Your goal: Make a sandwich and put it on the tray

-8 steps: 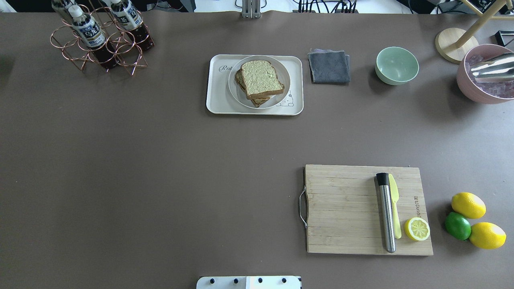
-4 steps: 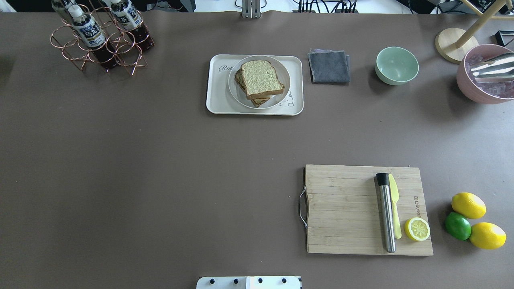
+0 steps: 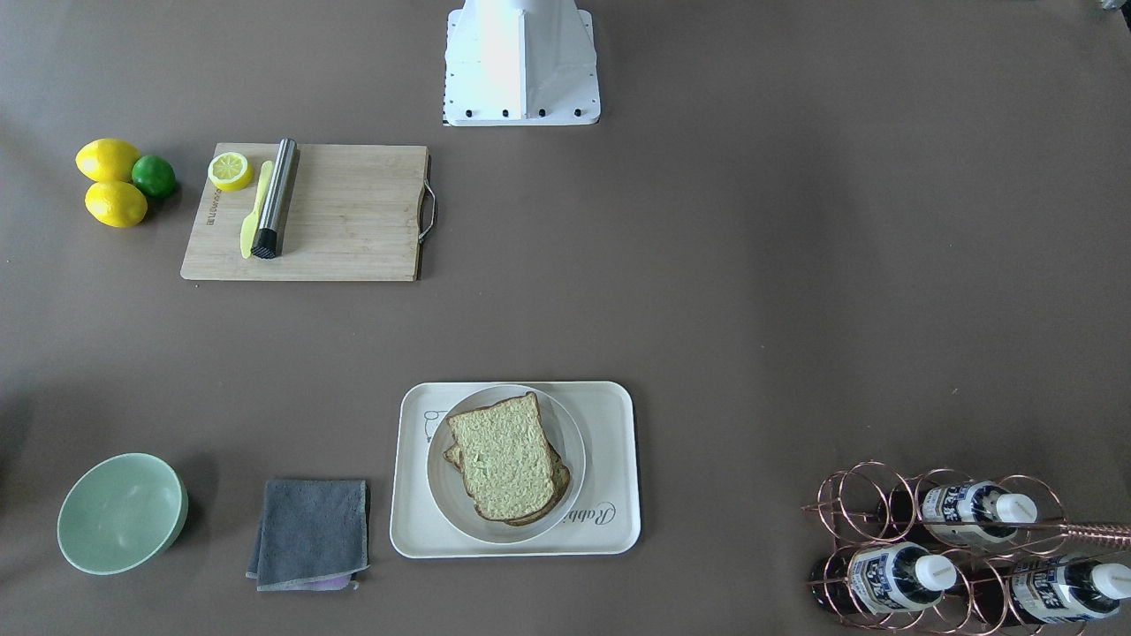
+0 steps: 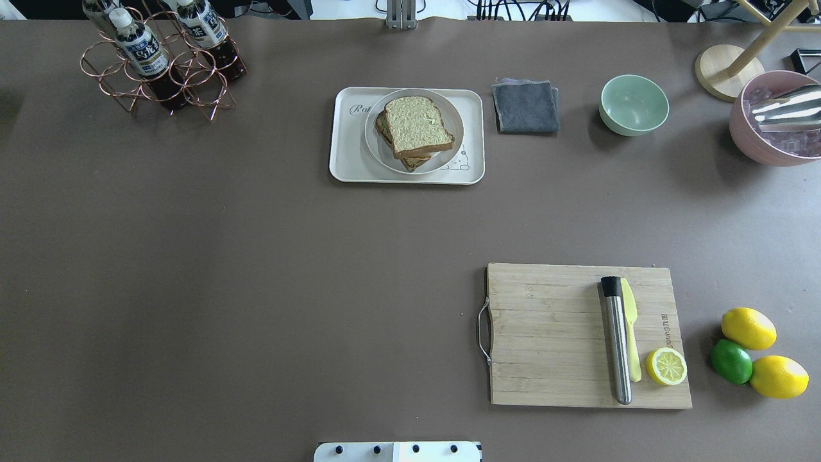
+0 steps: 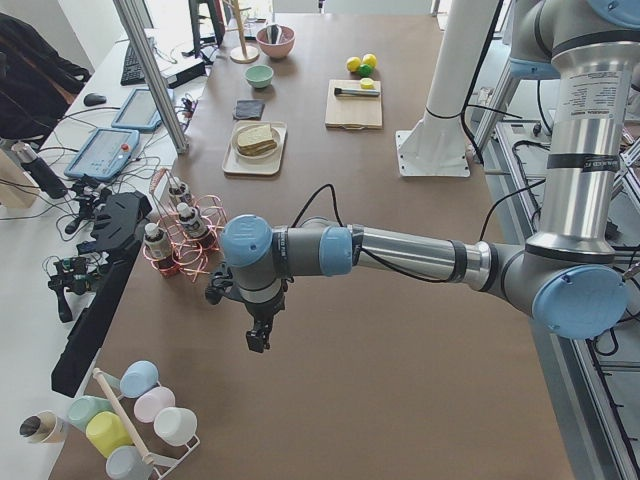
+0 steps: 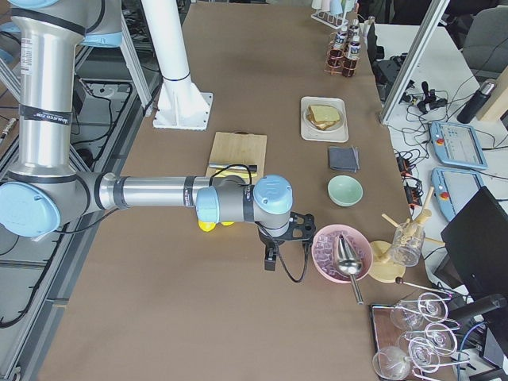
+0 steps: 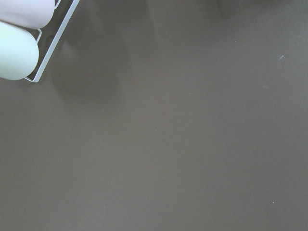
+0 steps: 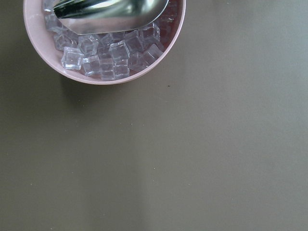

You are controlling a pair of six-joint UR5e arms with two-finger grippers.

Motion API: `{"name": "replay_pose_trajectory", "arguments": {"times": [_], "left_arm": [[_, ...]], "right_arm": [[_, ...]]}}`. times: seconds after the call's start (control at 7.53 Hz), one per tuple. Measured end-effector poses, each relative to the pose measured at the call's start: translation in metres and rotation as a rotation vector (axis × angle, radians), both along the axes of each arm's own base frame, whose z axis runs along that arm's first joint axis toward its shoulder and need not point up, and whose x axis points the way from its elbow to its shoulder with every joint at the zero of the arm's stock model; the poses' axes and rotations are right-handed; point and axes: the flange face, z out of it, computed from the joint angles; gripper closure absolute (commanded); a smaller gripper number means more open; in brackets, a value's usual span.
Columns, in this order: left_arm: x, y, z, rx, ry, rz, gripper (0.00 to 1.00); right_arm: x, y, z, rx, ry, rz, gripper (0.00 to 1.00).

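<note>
The sandwich (image 4: 417, 127), two stacked slices of tan bread, lies on a small white round plate (image 4: 454, 122) that stands on the cream tray (image 4: 346, 151) at the table's far middle. The egg does not show. Sandwich (image 3: 502, 455) and tray (image 3: 611, 424) also show in the front-facing view. Both arms are off to the table's ends, far from the tray. My left gripper (image 5: 258, 340) hangs over bare table near the bottle rack. My right gripper (image 6: 270, 260) hangs beside the pink bowl. I cannot tell whether either is open or shut.
A wooden cutting board (image 4: 545, 333) holds a steel muddler (image 4: 617, 340), a yellow knife and a lemon half. Two lemons and a lime (image 4: 731, 360) lie to its right. A grey cloth (image 4: 526, 106), a green bowl (image 4: 634, 104), a pink ice bowl (image 8: 103, 53) and a bottle rack (image 4: 160, 61) stand at the back.
</note>
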Motion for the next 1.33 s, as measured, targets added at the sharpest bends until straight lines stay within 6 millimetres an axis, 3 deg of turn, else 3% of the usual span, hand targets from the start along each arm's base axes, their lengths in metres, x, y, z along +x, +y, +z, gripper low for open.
{"name": "replay_pose_trajectory", "arguments": {"times": [0.4,0.8,1.33], "left_arm": [[0.003,-0.011,0.014,0.009,-0.002,-0.074,0.02],[0.007,-0.016,0.008,0.024,0.000,-0.085,0.02],[0.009,-0.018,0.000,0.042,0.002,-0.082,0.02]], "right_arm": [[0.002,-0.001,0.002,-0.006,0.000,0.006,0.01],[0.004,-0.010,-0.007,-0.012,-0.002,0.034,0.01],[0.004,-0.008,-0.007,-0.018,-0.007,0.042,0.01]]}}
